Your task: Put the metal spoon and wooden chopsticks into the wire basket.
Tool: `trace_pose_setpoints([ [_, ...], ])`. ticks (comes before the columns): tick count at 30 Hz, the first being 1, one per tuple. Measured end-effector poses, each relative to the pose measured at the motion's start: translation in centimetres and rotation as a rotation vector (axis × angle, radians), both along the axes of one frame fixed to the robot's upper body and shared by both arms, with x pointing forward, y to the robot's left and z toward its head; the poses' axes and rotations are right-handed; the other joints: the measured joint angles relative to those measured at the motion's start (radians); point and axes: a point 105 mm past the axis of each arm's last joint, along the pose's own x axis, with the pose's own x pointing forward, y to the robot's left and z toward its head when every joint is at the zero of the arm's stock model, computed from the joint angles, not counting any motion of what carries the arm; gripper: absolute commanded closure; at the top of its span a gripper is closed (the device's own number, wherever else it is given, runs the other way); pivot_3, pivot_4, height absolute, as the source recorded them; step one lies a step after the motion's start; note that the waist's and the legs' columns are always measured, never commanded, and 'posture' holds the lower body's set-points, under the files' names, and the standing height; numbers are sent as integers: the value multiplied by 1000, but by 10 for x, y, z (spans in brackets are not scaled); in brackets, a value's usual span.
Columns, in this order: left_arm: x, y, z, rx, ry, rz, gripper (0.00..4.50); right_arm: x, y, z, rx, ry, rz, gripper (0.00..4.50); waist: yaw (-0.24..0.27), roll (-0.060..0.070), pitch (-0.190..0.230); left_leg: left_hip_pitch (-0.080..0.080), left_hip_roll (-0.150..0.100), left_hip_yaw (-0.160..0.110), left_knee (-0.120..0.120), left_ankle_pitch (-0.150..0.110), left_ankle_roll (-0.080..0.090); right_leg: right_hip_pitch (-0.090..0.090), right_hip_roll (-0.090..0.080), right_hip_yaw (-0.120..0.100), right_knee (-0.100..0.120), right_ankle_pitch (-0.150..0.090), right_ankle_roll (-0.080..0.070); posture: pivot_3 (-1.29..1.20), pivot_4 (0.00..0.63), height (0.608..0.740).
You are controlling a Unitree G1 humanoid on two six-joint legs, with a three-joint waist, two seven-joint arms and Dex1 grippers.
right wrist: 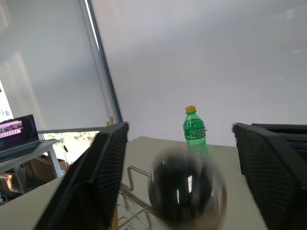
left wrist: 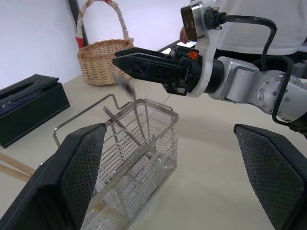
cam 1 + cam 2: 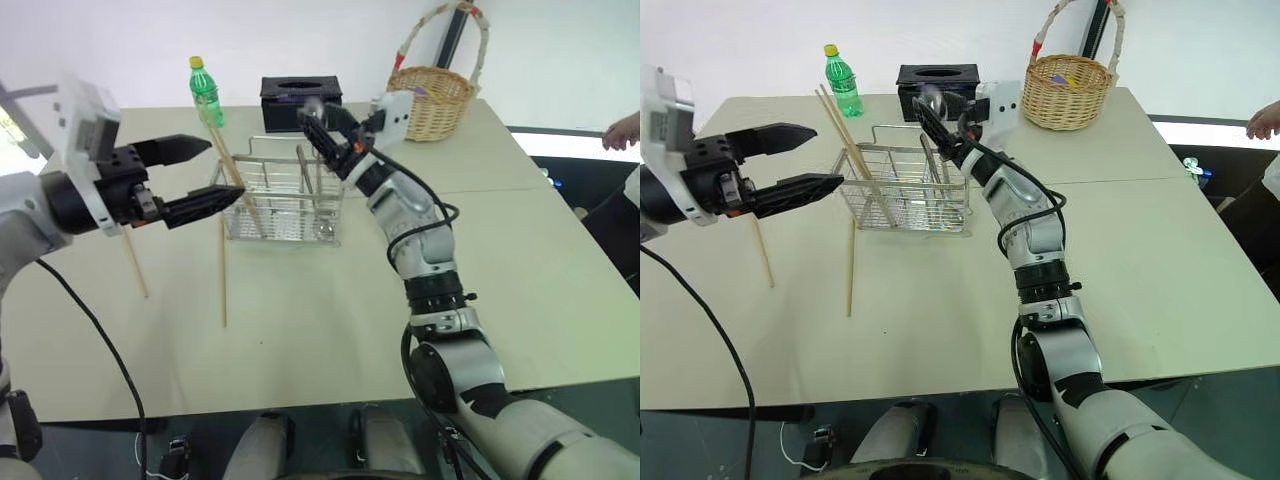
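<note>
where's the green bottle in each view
left eye: green bottle at the table's far edge, beyond the wire basket.
right eye: same far edge, left of the black box.
left wrist: not in it.
right wrist: between the open fingers.
Shared landmark: the wire basket.

white wall [image 3: 300, 40], beige table [image 3: 330, 340], window [image 1: 43, 72]

Head stereo pair — we look forward and down over the table [image 3: 330, 350]; both wrist cameras sit close, sharing the wire basket [image 2: 139, 143].
</note>
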Motion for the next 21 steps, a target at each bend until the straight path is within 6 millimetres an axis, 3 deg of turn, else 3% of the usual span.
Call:
trace_pose_setpoints([
  [6,3,2,2,-13,-3,20,0,-1,-17,5,-22,-13,-28,411,2,0,0,0,0,0,0,0,0,0,0,0,0,0,0,0,150,661],
  [12,16,24,9,-81,-23,172,0,-25,-54,34,-165,-115,34,411,4,-2,-1,0,0,0,0,0,0,1,0,0,-1,0,0,0,150,661],
  [14,29,41,16,-159,-43,305,0,-46,-70,45,-282,-152,131,411,12,-1,0,-1,0,0,0,0,1,2,-1,-1,-3,0,0,0,150,661],
  [17,48,92,26,-292,-48,609,0,-83,-97,57,-453,-196,259,411,12,-3,-2,0,1,-1,-1,-1,1,11,0,-3,-12,0,1,0,150,661],
  [21,68,141,11,-358,41,948,0,-122,-103,24,-593,-89,464,411,8,-6,-4,5,1,1,-1,-2,3,17,-1,-2,-15,0,1,0,150,661],
])
